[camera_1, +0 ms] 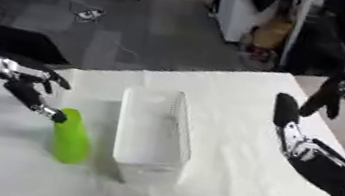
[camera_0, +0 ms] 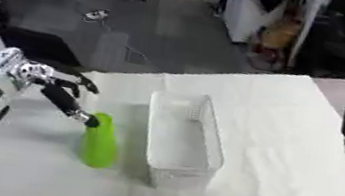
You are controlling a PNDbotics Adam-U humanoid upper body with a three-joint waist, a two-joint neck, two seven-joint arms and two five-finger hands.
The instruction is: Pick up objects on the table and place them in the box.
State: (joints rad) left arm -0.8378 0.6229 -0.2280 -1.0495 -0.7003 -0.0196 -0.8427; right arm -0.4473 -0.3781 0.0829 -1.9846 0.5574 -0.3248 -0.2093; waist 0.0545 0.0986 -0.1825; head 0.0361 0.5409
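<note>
The white plastic box with perforated walls [camera_0: 184, 143] stands on the white cloth-covered table [camera_0: 290, 156] and looks empty, so as far as the pictures show nothing has yet been placed in it; the one object I can make out on the table is a bright green plastic cup [camera_0: 100, 144], standing upside down just beside the box's left wall and apart from it by a narrow strip of cloth. The robot's left hand [camera_0: 46, 79], black with silver joints, reaches in from the left side; its fingers are spread rather than curled, and one dark fingertip [camera_0: 77, 114] lies at the cup's top, touching it or nearly so; whether it truly touches I cannot tell. The cup sits just below and to the right of that hand, between it and the box; no grasp has closed on it yet. The right hand [camera_1: 297, 140] hangs idle over the table's right part, well apart from the box, its fingers curled and holding nothing. I judge the task to be near its start: the cup must be grasped, lifted over the near wall and let down inside the box.
</note>
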